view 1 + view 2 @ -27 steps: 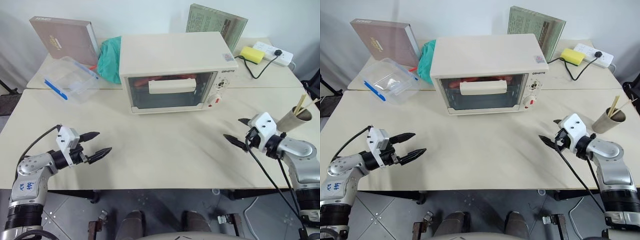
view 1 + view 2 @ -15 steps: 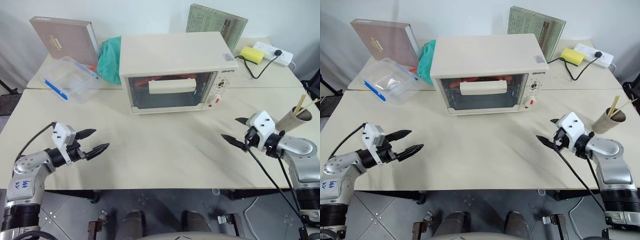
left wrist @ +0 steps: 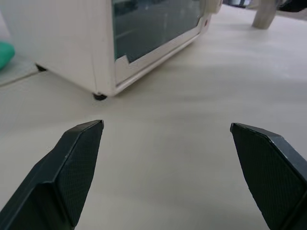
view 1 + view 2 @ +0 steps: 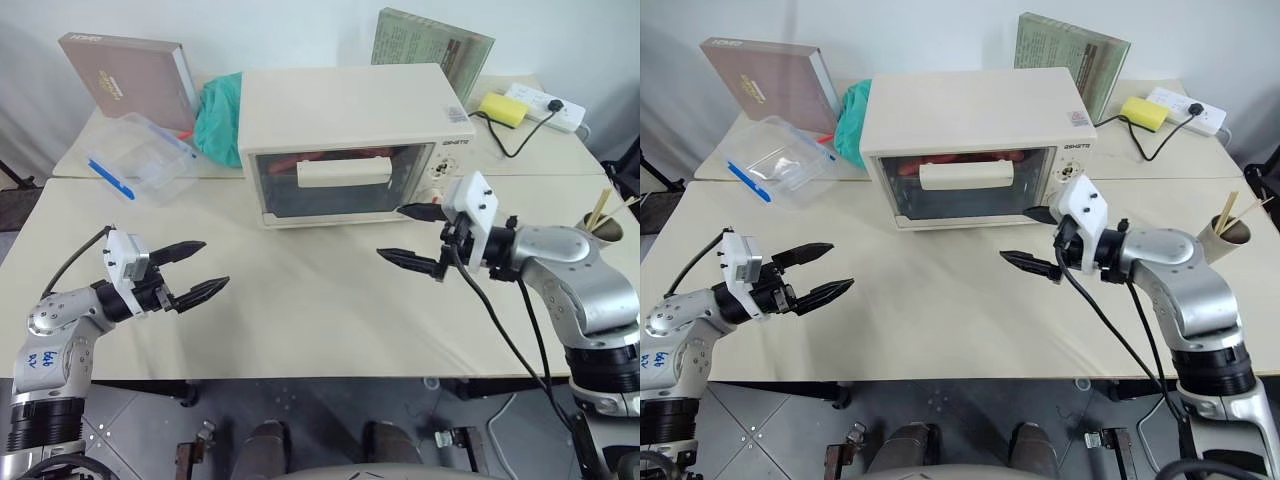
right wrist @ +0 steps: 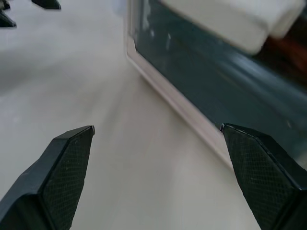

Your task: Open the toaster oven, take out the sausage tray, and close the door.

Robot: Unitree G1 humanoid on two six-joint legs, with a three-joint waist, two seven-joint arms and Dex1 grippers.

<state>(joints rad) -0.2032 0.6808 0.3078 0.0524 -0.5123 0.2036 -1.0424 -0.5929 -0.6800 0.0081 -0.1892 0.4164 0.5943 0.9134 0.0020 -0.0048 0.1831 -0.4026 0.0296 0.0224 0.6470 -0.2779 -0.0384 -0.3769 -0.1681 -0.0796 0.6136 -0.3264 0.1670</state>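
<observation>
Right gripper (image 4: 1028,240) has swung in from the surface's edge to just in front of the toaster oven (image 4: 975,145), jaws spread, empty; left gripper (image 4: 815,272) waits spread, well apart. Door (image 4: 966,184) still closed, sausage tray (image 4: 950,160) inside; opening looks imminent.

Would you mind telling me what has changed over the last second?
The right pincer, open and empty, swung in from the table's right side toward the oven, now near the door's lower right corner. The left pincer barely shifted, still open. Door still shut.
</observation>
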